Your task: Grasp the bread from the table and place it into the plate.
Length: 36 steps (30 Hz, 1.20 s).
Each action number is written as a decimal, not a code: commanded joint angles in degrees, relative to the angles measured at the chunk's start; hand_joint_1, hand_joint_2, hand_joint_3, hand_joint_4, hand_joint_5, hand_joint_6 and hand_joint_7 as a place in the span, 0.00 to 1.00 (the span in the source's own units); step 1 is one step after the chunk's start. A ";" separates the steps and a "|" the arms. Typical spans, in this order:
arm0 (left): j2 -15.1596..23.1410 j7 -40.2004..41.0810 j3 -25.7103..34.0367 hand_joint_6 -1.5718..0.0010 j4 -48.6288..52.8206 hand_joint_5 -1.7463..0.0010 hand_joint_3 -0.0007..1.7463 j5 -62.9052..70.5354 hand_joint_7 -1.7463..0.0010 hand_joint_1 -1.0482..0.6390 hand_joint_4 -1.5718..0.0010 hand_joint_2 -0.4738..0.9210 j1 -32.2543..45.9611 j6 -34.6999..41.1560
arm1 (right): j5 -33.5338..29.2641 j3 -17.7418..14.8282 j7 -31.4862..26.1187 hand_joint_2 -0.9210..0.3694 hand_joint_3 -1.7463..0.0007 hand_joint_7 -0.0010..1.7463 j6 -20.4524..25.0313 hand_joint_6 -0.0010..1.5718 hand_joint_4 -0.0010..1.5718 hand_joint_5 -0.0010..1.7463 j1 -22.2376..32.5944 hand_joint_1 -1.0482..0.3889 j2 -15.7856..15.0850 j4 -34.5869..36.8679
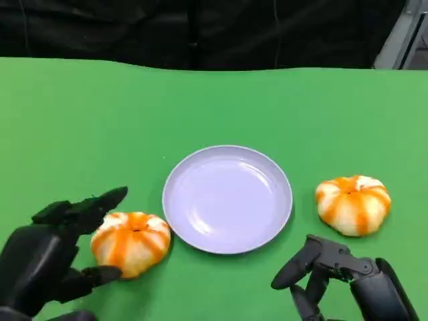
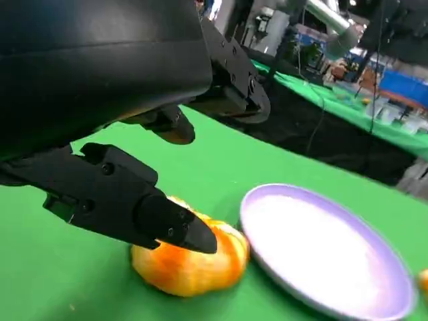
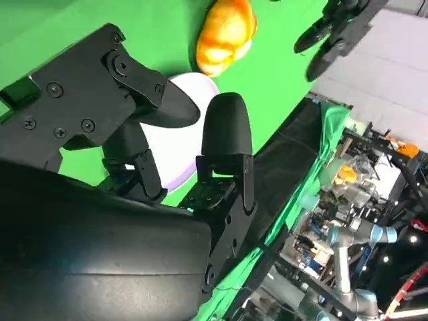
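Seen from the head, a round orange-striped bread roll (image 1: 131, 242) lies on the green table (image 1: 80, 127) just left of the empty plate (image 1: 227, 198), flanked by the spread fingers of the left hand (image 1: 50, 257), which are not seen to be closed on it; a second roll (image 1: 353, 204) sits right of the plate, near the right hand (image 1: 334, 274), whose fingers are apart and empty. In the left wrist view, the roll (image 2: 190, 261) is partly covered by a finger (image 2: 127, 200); contact cannot be judged. It is judged light and soft, best cupped gently around its sides. In the right wrist view, the far roll (image 3: 226, 33) is plainly seen.
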 commanded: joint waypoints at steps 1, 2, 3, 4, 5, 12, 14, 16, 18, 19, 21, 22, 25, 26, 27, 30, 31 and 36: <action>2.04 1.05 -2.00 0.73 0.58 0.73 0.00 4.35 0.98 0.40 0.81 0.97 -1.81 3.33 | 0.25 -0.25 -0.43 0.39 0.32 0.68 0.36 0.47 0.53 0.91 0.56 0.65 0.05 -0.82; 2.17 0.89 -2.44 0.74 0.34 0.73 0.00 5.01 0.98 0.40 0.81 0.97 -1.92 4.31 | 0.35 -0.32 -0.41 0.38 0.33 0.68 0.33 0.47 0.53 0.91 0.65 0.64 0.00 -0.88; 2.29 0.87 -2.77 0.74 0.16 0.73 0.00 5.34 0.99 0.39 0.81 0.97 -1.97 4.98 | 0.41 -0.35 -0.39 0.38 0.33 0.68 0.32 0.47 0.53 0.91 0.70 0.64 -0.03 -0.92; 2.41 1.00 -2.98 0.74 0.06 0.73 0.00 5.35 0.99 0.39 0.81 0.97 -1.97 5.29 | 0.40 -0.36 -0.39 0.38 0.33 0.68 0.33 0.47 0.53 0.91 0.70 0.64 -0.02 -0.93; 3.06 -0.02 -4.41 0.74 0.28 0.73 0.00 8.08 0.99 0.39 0.81 0.97 -2.76 7.32 | 0.62 -0.48 -0.38 0.37 0.34 0.68 0.12 0.47 0.53 0.91 0.80 0.64 -0.11 -0.88; 4.83 -4.25 -10.40 0.76 1.90 0.74 0.00 13.86 1.00 0.33 0.80 0.97 -6.43 14.88 | 0.76 -0.71 -0.40 0.37 0.34 0.68 -0.58 0.46 0.53 0.90 1.49 0.65 -0.42 -0.96; 4.90 -7.33 -12.87 0.78 3.60 0.80 0.00 15.32 1.00 0.31 0.73 0.99 -8.58 17.53 | 0.55 -0.71 -0.44 0.38 0.34 0.68 -0.45 0.47 0.54 0.90 2.18 0.65 -0.45 -1.48; 5.08 -9.17 -14.45 0.77 4.49 0.83 0.00 15.86 1.00 0.30 0.70 0.99 -9.77 19.34 | 0.42 -0.71 -0.47 0.38 0.33 0.68 -0.34 0.47 0.54 0.90 2.51 0.65 -0.46 -1.75; 5.65 -12.48 -16.32 0.76 5.48 0.85 0.01 16.24 0.99 0.29 0.70 1.00 -11.07 20.96 | 0.29 -0.71 -0.52 0.39 0.33 0.68 -0.52 0.47 0.54 0.90 3.04 0.65 -0.59 -2.09; 5.92 -14.01 -17.07 0.74 6.04 0.86 0.04 16.15 0.99 0.29 0.71 1.00 -11.67 21.56 | 0.29 -0.72 -0.54 0.39 0.33 0.68 -0.66 0.47 0.54 0.90 3.25 0.65 -0.64 -2.19; 6.57 -16.94 -18.30 0.72 7.22 0.89 0.07 15.68 0.98 0.29 0.72 1.00 -12.86 22.61 | 0.42 -0.66 -0.48 0.39 0.32 0.68 -0.63 0.47 0.54 0.91 3.63 0.65 -0.61 -2.49; 6.82 -17.65 -18.68 0.72 7.46 0.90 0.08 15.45 0.99 0.30 0.72 1.00 -13.19 22.97 | 0.46 -0.64 -0.44 0.39 0.32 0.68 -0.58 0.47 0.54 0.91 3.72 0.64 -0.58 -2.58; 7.62 -19.10 -19.85 0.71 9.93 0.92 0.10 14.56 0.98 0.33 0.73 1.00 -14.61 22.73 | 0.53 -0.50 -0.43 0.39 0.33 0.68 -0.29 0.47 0.53 0.91 3.97 0.63 -0.34 -2.86; 7.75 -18.45 -19.90 0.70 10.58 0.92 0.10 13.84 0.98 0.34 0.72 1.00 -14.70 22.08 | 0.48 -0.43 -0.44 0.39 0.33 0.68 -0.20 0.47 0.53 0.90 4.00 0.63 -0.28 -2.93; 7.65 -16.70 -19.53 0.67 11.26 0.92 0.11 12.60 0.98 0.37 0.70 1.00 -14.51 20.88 | 0.35 -0.32 -0.47 0.39 0.33 0.68 -0.11 0.47 0.53 0.90 3.99 0.63 -0.19 -2.99; 5.86 -2.51 -16.49 0.43 15.57 0.92 0.09 7.07 0.96 0.54 0.46 1.00 -13.56 11.29 | 0.14 -0.05 -0.49 0.38 0.33 0.68 0.22 0.48 0.53 0.89 3.83 0.64 0.06 -3.19; 5.40 2.69 -15.62 0.34 16.93 0.73 0.21 5.81 0.97 0.57 0.40 0.95 -13.57 7.43 | 0.12 -0.04 -0.48 0.39 0.32 0.68 0.22 0.48 0.54 0.90 3.66 0.64 0.08 -3.11; 5.25 13.43 -14.60 0.21 19.24 0.35 0.51 4.75 0.97 0.59 0.39 0.77 -14.33 -0.53 | 0.16 -0.08 -0.50 0.39 0.32 0.68 0.25 0.47 0.54 0.93 3.16 0.64 0.06 -2.65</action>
